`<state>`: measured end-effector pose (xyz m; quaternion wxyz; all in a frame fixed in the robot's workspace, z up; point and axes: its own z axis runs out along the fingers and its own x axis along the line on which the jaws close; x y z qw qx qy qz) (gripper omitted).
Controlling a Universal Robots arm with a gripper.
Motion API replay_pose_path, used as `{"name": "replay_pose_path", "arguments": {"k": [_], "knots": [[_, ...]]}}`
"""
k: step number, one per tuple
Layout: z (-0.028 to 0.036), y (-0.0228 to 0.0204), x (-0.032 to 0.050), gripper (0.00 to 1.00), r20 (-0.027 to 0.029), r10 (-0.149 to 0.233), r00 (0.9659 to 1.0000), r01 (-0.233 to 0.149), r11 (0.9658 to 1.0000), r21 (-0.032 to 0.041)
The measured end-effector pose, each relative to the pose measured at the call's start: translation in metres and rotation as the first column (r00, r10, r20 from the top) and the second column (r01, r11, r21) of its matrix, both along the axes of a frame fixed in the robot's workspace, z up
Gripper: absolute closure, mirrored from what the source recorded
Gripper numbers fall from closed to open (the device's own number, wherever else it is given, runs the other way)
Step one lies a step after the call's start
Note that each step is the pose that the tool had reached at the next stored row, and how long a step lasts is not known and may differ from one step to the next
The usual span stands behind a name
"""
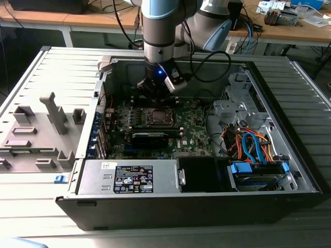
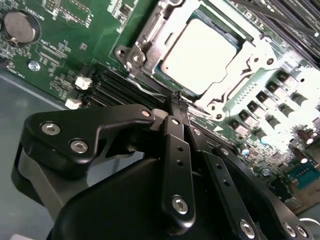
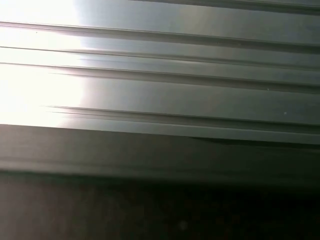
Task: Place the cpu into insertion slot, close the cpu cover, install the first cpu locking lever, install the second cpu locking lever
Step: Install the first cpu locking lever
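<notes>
Gripper (image 2: 176, 100): your fingers are pressed together, holding nothing, just beside the socket's edge.
Chip (image 2: 200, 52): seated in the socket (image 1: 159, 117).
Cover (image 2: 250, 55): down around the chip.
Remaining: judging by this, you have the levers left; their state is unclear.

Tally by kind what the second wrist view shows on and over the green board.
cpu: 1
cpu cover: 1
round coin battery: 1
small white connectors: 2
pincer: 1
Total: 6
</notes>
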<state>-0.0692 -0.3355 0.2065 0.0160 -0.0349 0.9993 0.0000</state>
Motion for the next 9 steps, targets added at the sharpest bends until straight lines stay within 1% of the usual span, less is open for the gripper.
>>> {"name": "replay_pose_path", "arguments": {"k": [9], "knots": [[-0.0031, -0.0001, 0.0092, 0.89, -0.0002, 0.0, 1.0, 0.0, 1.0, -0.0003]]}}
